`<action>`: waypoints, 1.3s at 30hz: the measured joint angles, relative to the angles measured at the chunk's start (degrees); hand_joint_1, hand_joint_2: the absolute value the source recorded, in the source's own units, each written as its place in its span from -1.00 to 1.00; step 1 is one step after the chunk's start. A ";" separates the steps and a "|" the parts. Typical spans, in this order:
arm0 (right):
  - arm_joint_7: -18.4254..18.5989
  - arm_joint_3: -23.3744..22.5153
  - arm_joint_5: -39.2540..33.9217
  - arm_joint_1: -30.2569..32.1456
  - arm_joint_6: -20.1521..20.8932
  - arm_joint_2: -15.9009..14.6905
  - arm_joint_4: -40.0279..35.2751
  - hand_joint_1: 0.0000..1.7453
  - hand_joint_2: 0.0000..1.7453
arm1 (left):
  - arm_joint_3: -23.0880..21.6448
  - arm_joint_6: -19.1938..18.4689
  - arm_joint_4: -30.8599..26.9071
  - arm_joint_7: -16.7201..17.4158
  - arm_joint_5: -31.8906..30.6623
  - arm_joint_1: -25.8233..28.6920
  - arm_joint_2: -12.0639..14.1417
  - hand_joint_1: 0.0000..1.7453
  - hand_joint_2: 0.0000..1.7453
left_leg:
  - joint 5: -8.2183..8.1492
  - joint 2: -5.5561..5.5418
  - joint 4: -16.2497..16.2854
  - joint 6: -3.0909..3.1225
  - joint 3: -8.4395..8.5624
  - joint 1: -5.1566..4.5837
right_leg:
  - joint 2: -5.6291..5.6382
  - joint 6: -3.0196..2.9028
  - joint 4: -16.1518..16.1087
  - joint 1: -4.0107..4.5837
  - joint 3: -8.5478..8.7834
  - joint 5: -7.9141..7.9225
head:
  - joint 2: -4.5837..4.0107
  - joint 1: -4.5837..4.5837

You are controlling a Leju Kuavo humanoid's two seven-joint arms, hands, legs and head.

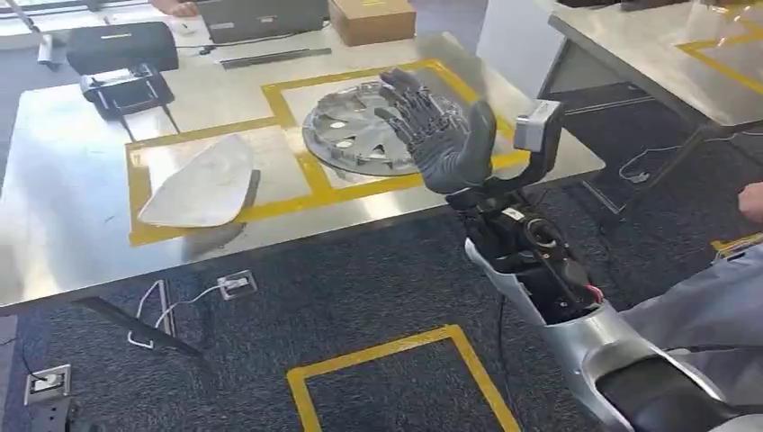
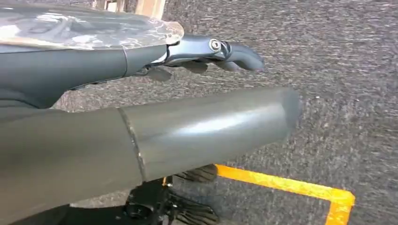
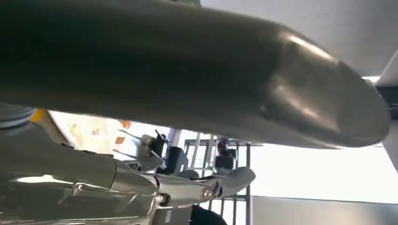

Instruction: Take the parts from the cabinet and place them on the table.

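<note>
Hovering upright over the table (image 1: 72, 180) edge, your right hand (image 1: 441, 126) is released, fingers spread, holding nothing. The hubcap (image 1: 355, 130) lies in one yellow box, the pale panel (image 1: 200, 183) in the next. Your left hand (image 2: 141, 136) grasps nothing, fingers extended over carpet.

The right arm (image 1: 576, 315) reaches up and forward, its right hand (image 1: 441, 130) raised with palm open, fingers (image 1: 409, 99) spread and holding nothing. The left hand (image 2: 141, 126) hangs low, fingers extended, nothing in it
</note>
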 joint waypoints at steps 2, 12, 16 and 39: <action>0.50 -0.18 0.02 0.17 -0.26 0.00 -0.02 -1.00 -1.00 | 0.02 0.00 0.00 -0.13 -0.11 -0.02 0.00 -1.00 -1.00 | 0.77 0.17 0.03 1.05 -0.91 -0.14 | 0.01 0.51 5.40 -0.16 -1.92 -5.68 | 0.00 0.65; 1.53 -0.53 0.17 0.94 -0.55 0.09 -1.07 -1.00 -1.00 | 1.03 -0.09 0.00 -0.33 -0.24 0.17 -0.13 -1.00 -1.00 | 4.77 0.17 0.53 -0.33 -5.18 -0.59 | 0.14 -0.02 -0.76 0.19 8.88 -6.83 | 0.00 1.07; 1.90 -0.50 0.17 1.10 -0.57 0.13 -1.09 -1.00 -1.00 | 1.38 -0.09 0.00 -0.44 -0.13 0.39 -0.03 -1.00 -1.00 | 3.97 0.12 0.77 -1.52 -6.32 -0.51 | -0.35 -1.33 -1.32 -0.26 7.30 -4.62 | 0.00 0.63; 1.66 -1.27 -0.50 1.18 -1.25 0.13 -0.90 -1.00 -1.00 | 2.01 0.11 0.00 0.44 -0.17 -0.18 -0.02 -1.00 -1.00 | 4.56 0.53 0.50 0.62 -5.71 -0.58 | 0.07 0.98 14.45 -0.12 0.22 -4.84 | 0.00 0.94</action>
